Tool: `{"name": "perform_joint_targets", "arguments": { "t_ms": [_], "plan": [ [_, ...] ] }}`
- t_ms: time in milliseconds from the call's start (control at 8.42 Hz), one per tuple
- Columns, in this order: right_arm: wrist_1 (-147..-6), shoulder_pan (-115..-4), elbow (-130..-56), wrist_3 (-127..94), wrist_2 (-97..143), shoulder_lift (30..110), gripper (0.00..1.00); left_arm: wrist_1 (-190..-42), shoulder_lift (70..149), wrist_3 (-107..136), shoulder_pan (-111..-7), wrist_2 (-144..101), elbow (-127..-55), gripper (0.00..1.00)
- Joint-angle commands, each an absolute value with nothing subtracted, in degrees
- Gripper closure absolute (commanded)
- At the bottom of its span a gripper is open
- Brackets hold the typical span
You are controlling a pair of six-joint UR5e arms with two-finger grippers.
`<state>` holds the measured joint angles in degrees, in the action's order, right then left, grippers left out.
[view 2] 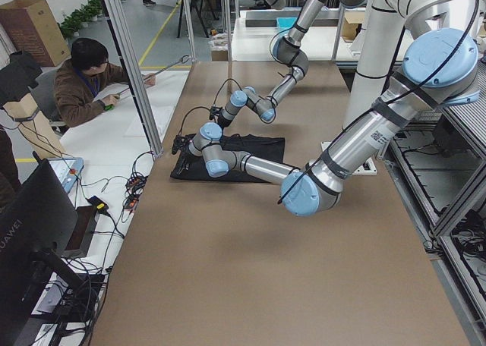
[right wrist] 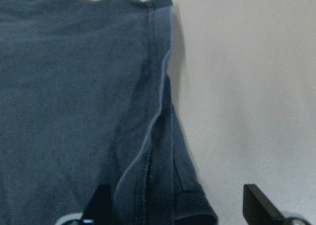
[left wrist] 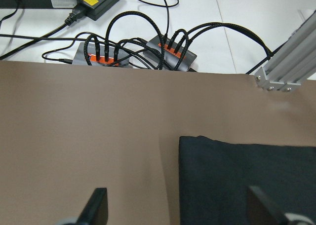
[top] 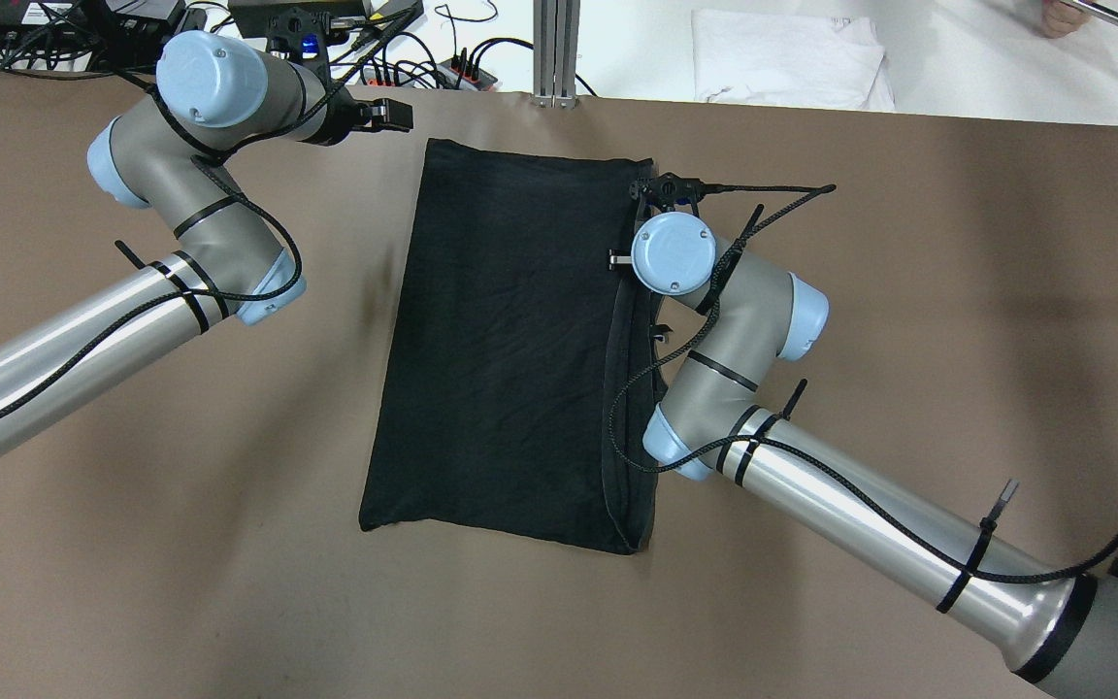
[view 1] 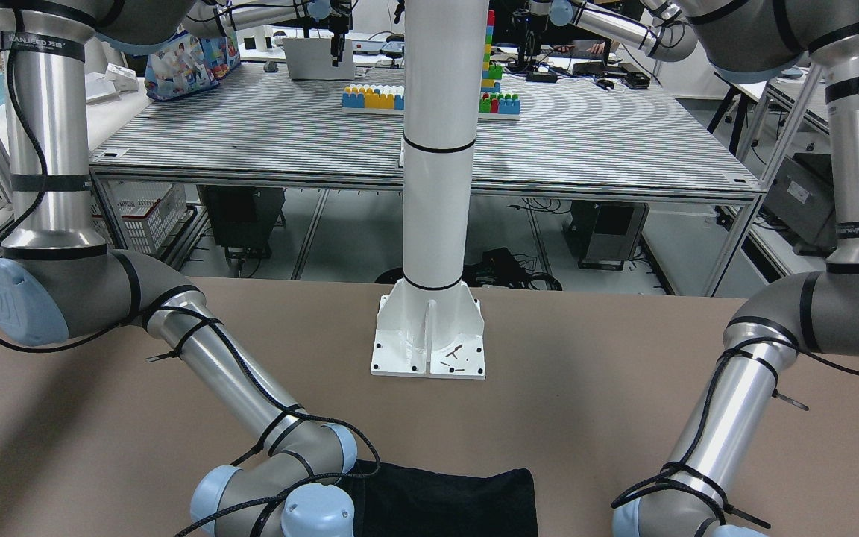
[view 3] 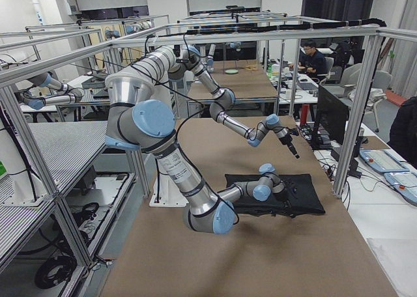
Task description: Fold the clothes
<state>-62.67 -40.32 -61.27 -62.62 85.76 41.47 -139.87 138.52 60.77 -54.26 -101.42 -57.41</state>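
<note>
Overhead exterior: black garment [top: 510, 340] runs near-to-far; right pincer [right wrist: 177, 205], wide open and empty, hangs over its right hem; left pincer [left wrist: 180, 210], open and empty, sits near its far-left corner.

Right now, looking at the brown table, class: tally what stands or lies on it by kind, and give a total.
Black garment: 1
Robot arms: 2 (left arm, right arm)
White post: 1
Total: 4

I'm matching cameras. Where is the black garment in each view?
Front-facing: garment at bottom centre.
Overhead: centre.
Exterior left: left of centre.
Exterior right: lower right.
Left wrist: lower right.
Right wrist: left and centre.
Landmark: the right arm's blue wrist cap by its hemmed edge, in the exterior views.
</note>
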Motion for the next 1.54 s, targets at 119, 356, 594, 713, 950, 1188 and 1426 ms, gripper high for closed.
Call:
{"name": "perform_joint_targets", "arguments": {
  "t_ms": [119,356,594,713,950,1188,1426],
  "plan": [
    [-62.67,-40.95,-64.94,-59.88,89.62,45.43,0.06,-139.83,138.69,61.08,-53.44,-101.34,-57.66,0.0],
    [-61.97,-41.84,-67.67,-59.5,92.37,49.29,0.06,-139.83,138.52,61.26,-53.53,-101.34,-57.74,0.0],
    [-62.14,-42.1,-70.21,-58.98,93.33,49.83,0.06,-140.01,138.25,61.26,-53.53,-101.34,-57.83,0.0],
    [-62.05,-42.8,-70.92,-59.06,96.56,49.83,0.06,-140.01,138.16,61.26,-53.53,-101.34,-57.83,0.0],
    [-62.49,-44.12,-73.55,-59.85,102.63,50.44,0.06,-140.1,138.08,61.35,-53.61,-101.34,-57.92,0.0],
    [-63.19,-43.34,-76.46,-65.71,103.45,50.27,0.06,-140.19,138.08,61.35,-53.61,-101.42,-58.01,0.0],
    [-63.72,-41.67,-76.2,-69.24,102.66,50.89,0.06,-140.19,138.25,61.35,-53.61,-101.42,-57.92,0.0]
  ]
}}
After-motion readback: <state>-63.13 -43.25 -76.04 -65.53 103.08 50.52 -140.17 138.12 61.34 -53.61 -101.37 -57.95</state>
